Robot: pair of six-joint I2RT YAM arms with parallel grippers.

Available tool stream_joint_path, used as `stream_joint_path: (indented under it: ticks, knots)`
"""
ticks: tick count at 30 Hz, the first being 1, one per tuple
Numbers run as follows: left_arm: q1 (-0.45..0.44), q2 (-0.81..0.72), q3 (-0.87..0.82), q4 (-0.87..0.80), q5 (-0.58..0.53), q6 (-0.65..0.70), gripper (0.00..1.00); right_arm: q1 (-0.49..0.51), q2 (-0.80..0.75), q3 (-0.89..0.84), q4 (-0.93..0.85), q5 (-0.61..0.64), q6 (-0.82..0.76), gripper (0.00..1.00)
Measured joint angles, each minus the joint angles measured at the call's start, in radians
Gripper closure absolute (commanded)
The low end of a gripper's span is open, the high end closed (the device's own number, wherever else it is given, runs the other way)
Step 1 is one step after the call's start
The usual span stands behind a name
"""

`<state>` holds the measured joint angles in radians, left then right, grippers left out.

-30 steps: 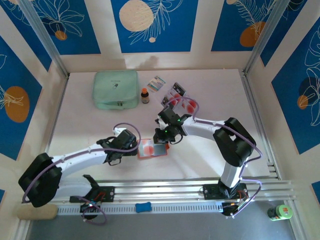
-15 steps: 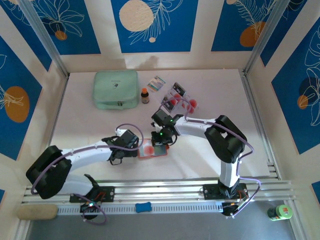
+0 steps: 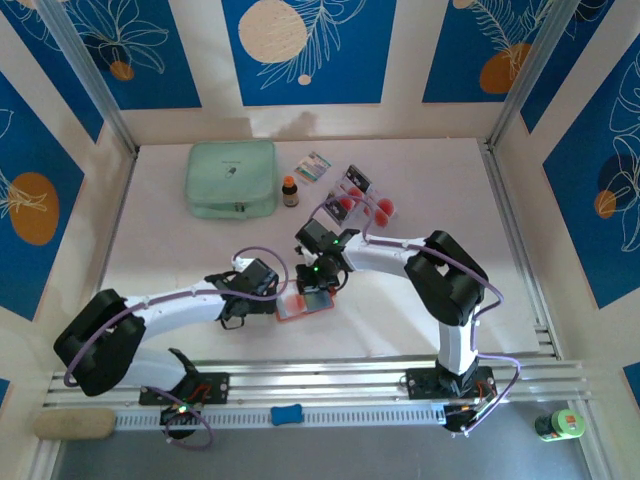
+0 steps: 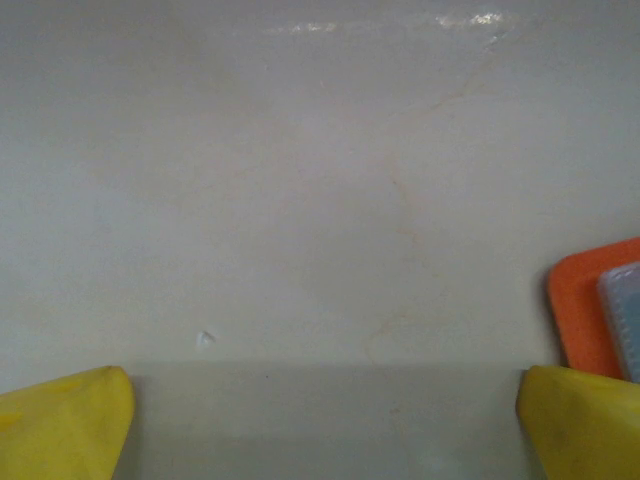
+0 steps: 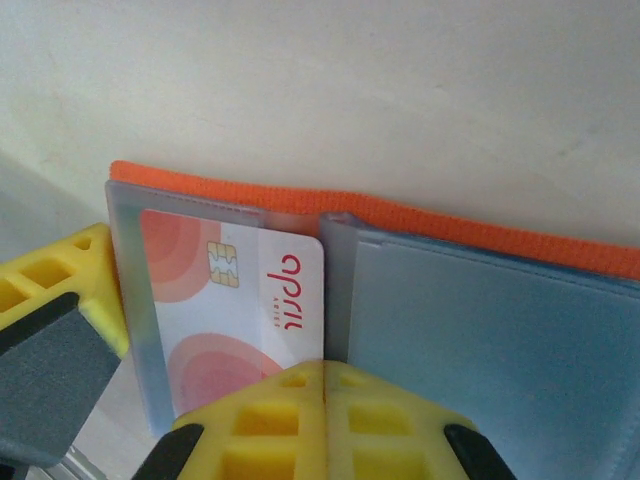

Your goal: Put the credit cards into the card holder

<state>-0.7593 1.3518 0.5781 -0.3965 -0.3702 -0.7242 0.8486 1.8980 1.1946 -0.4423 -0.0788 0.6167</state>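
We see the orange card holder lying open on the bench, between the 2 arms. The right fingers are pressed together, and their tips meet the near edge of 1 credit card. That card sits partly inside 1 of the card holder's clear pockets. The left fingers are spread wide over bare bench, 1 of them just beside the card holder's orange corner. More credit cards lie beyond the card holder, well apart from it. A mint-green pouch, a small bottle and a patterned packet lie farther beyond the card holder.
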Motion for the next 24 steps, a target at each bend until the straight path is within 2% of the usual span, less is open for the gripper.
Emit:
stream_joint_path:
  ticks: [24]
  knots:
    - [0.0, 0.005, 0.0, 0.006, 0.002, 0.0, 0.0, 0.015, 0.031, 0.006, 0.021, -0.083, 0.035, 1.0]
